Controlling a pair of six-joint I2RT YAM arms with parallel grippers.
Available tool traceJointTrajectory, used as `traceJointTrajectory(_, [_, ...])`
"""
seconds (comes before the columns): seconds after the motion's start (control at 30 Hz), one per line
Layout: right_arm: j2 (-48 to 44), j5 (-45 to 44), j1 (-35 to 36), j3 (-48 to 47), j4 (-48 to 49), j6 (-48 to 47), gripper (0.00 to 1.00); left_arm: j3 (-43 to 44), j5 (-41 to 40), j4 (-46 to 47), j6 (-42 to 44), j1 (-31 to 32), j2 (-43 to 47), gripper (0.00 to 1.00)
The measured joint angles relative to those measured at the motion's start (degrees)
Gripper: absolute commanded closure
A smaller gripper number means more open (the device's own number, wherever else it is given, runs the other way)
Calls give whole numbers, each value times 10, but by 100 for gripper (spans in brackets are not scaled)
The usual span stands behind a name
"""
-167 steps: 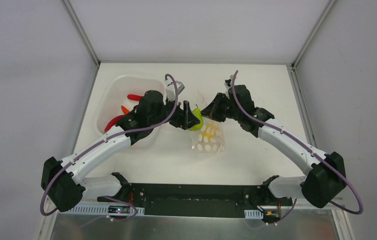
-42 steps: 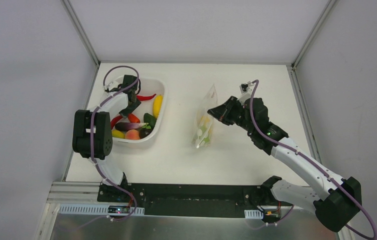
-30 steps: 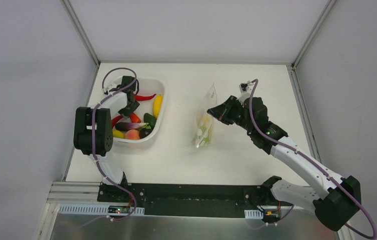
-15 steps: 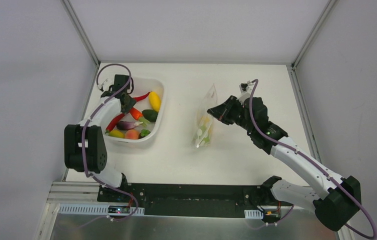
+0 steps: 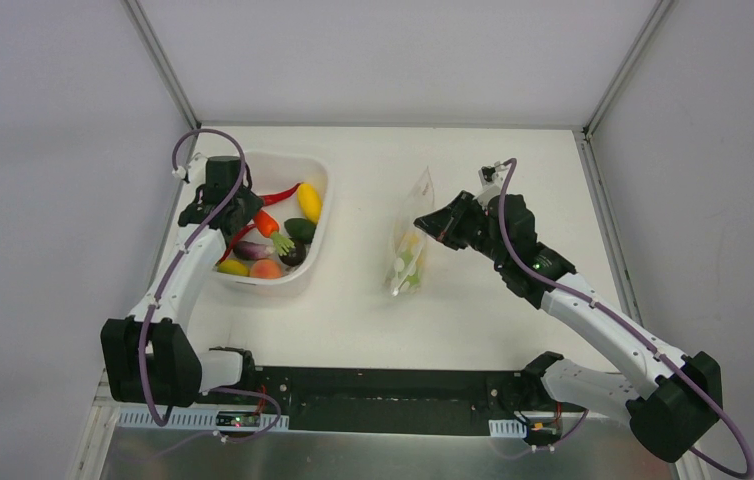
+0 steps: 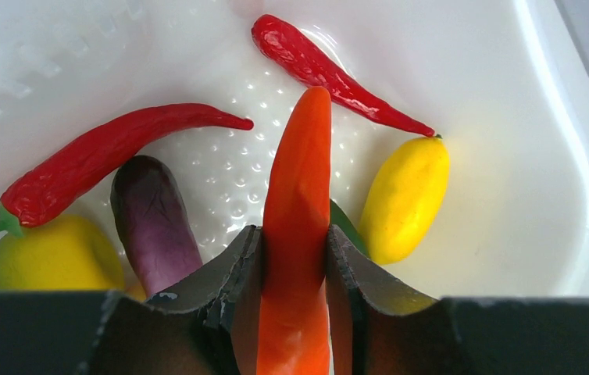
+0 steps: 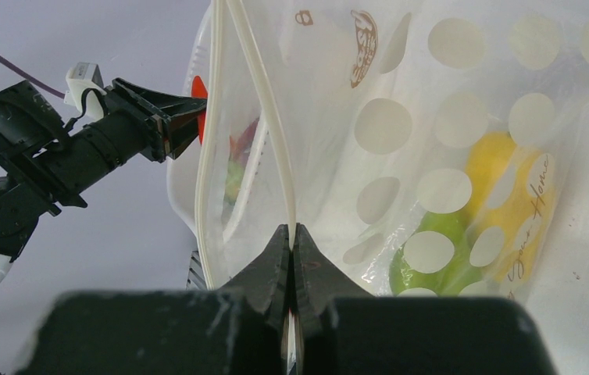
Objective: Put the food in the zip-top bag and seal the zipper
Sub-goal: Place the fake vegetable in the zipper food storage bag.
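My left gripper (image 5: 251,213) hangs over the white tub, shut on an orange carrot-like toy (image 6: 299,180) that sticks out past the fingertips (image 6: 238,258). Below it in the tub lie more food: two red chillies (image 6: 112,152), a yellow fruit (image 6: 405,199), a dark purple aubergine (image 6: 155,223) and a yellow pepper (image 6: 49,262). My right gripper (image 7: 291,234) is shut on one lip of the zipper (image 7: 264,101) and holds the zip-top bag (image 5: 408,250) upright with its mouth parted. Yellow (image 7: 494,164) and green (image 7: 432,258) food sits inside the bag.
The white tub (image 5: 321,175) stands at the left of the table, a hand's width from the bag. The left arm (image 7: 80,148) with its orange toy shows to the left of the bag's mouth. Grey walls close the table on three sides.
The left gripper has closed on the orange toy and lifted it off the pile, drawing back toward the tub's left side. The right gripper and bag have not moved.
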State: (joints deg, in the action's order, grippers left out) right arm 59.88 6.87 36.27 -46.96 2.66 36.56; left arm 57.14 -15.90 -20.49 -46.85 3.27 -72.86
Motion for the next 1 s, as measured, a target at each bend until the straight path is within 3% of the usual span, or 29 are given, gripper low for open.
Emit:
traceJointTrajectory(0.17, [3, 0, 0, 0, 0, 3, 100, 0, 24, 5, 1, 0, 43, 84])
traceJointTrajectory(0.3, [9, 1, 0, 0, 0, 5, 100, 0, 67, 37, 12, 0, 63, 85])
traceJointTrajectory(0.53, [24, 17, 0, -12, -2, 14, 100, 2, 249, 104, 28, 9, 62, 82])
traceJointTrajectory(0.67, [57, 29, 0, -41, -13, 18, 100, 17, 293, 124, 59, 66, 69, 80])
traceJointTrajectory(1.0, [102, 53, 0, -62, -27, 20, 100, 29, 311, 170, 118, 220, 129, 79])
